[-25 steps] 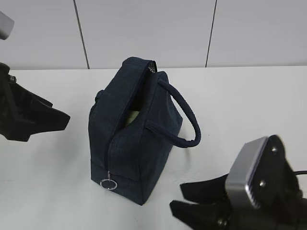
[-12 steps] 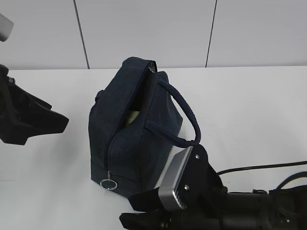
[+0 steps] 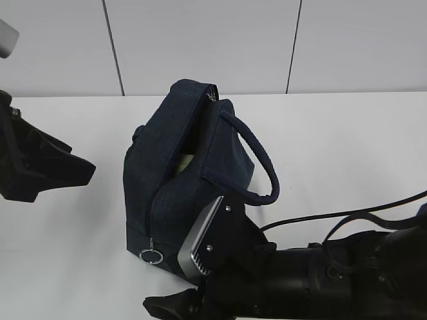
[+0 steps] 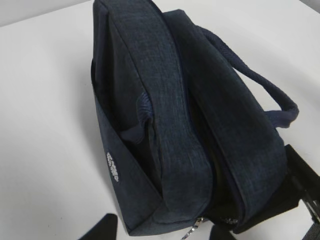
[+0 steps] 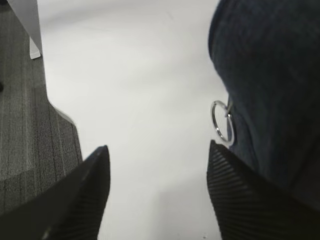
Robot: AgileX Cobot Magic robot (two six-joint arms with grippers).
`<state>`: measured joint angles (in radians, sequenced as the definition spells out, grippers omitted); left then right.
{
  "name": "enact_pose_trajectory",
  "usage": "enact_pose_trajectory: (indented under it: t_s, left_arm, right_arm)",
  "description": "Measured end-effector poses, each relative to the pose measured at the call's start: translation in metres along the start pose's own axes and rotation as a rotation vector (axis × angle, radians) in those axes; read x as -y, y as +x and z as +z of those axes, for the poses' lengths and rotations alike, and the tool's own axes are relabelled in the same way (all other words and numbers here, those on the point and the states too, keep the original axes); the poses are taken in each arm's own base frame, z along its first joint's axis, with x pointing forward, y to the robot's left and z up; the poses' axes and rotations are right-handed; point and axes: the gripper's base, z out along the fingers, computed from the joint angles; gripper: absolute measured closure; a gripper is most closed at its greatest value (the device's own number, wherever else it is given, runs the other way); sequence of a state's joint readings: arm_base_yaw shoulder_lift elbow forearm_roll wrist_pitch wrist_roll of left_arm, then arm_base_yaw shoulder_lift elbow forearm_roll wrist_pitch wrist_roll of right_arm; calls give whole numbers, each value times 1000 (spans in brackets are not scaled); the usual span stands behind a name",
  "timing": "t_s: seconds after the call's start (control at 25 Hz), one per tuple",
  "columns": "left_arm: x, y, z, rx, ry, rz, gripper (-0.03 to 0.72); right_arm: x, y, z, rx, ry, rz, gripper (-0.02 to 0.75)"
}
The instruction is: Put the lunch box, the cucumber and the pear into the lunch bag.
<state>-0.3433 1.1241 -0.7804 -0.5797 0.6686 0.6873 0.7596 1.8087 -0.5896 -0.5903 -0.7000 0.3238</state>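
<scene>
Right wrist cam: I see the right gripper (image 5: 157, 192) with its ribbed fingers (image 5: 80, 200) spread wide apart, nothing between them, over the white table (image 5: 140, 75). The navy lunch bag (image 5: 270, 75) fills the upper right; its metal ring pull (image 5: 221, 121) hangs just above the right-hand finger. Grey carpet (image 5: 25, 125) at left.

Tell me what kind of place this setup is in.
Probably a lab or office test bench rather than a home. A bare white table stands against plain white wall panels, grey carpet tile shows past the table's edge, and only the lunch bag sits between the two arms.
</scene>
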Motion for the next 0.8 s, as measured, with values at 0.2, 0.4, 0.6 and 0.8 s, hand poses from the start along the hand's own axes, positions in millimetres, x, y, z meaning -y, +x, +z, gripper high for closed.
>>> enact_pose_trajectory:
  t_s: [0.2, 0.4, 0.6, 0.8]
  left_arm:
    - [0, 0, 0, 0, 0, 0, 346]
    - [-1, -1, 0, 12, -8, 47, 346]
    - [-5, 4, 6, 63, -52, 69, 346]
    - [-1, 36, 24, 54, -7, 94, 346]
  right_arm:
    - [4, 0, 8, -19, 7, -4, 227]
    - [8, -2, 11, -56, 29, -13, 223]
    - [8, -1, 11, -59, 30, -13, 222]
    - [9, -1, 11, -63, 40, -5, 222]
